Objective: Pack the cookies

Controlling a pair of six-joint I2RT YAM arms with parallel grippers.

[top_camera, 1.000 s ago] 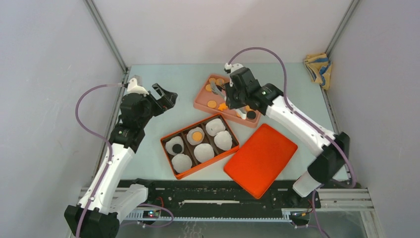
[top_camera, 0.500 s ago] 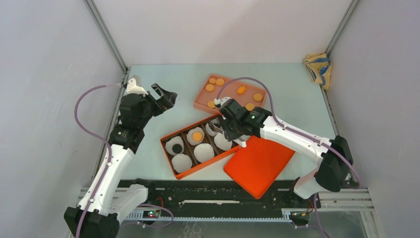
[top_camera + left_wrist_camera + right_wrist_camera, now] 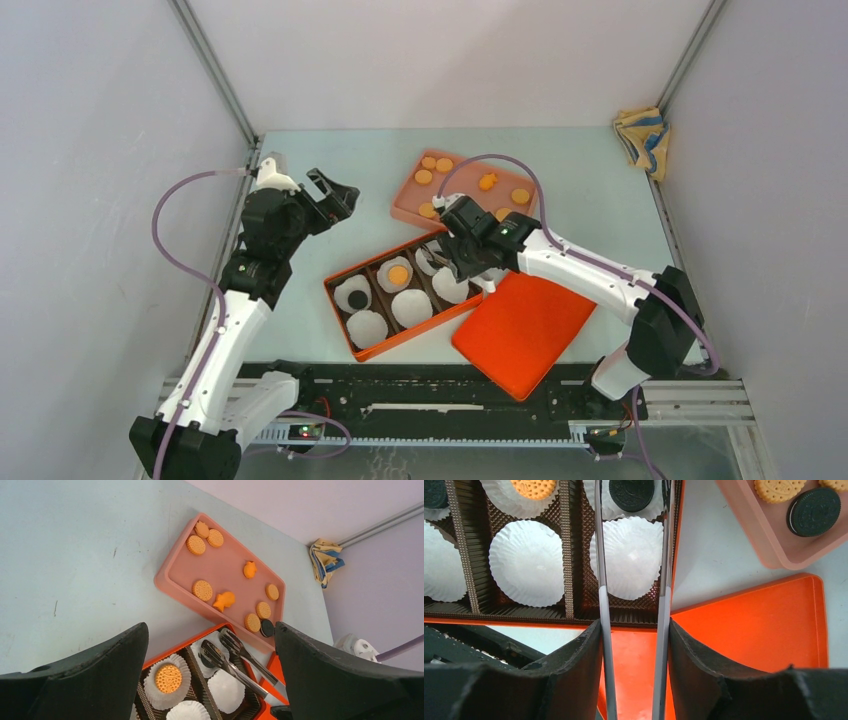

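– Cookies: where do they lie at this moment?
– Most lie on the pink tray, at the far part of the table. These are round orange ones, one black disc at the tray end nearest the box, and two orange fish-shaped pieces. Three lie in the orange box, each in a white paper cup. Seen from above, all three are in the far row: a dark cookie at the left end, an orange cookie in the middle, and a black cookie at the right end.
– Which way do they point?
– The round ones have no long axis; they lie flat, with the stamped face up. One fish piece seems to lie with its long axis across the tray, not along it. Its head end I cannot tell.
– And the grippers?
– The right gripper is clamped on metal tongs, and its fingers press the two arms from outside. The arms stand apart and pass one on each side of the black cookie, with a small gap on both sides. The left gripper hangs above the table, left of the tray, with jaws wide apart and holding nothing.
– What else is there?
– An orange lid lies flat just beside the box. A yellow and blue cloth lies in the far right corner.
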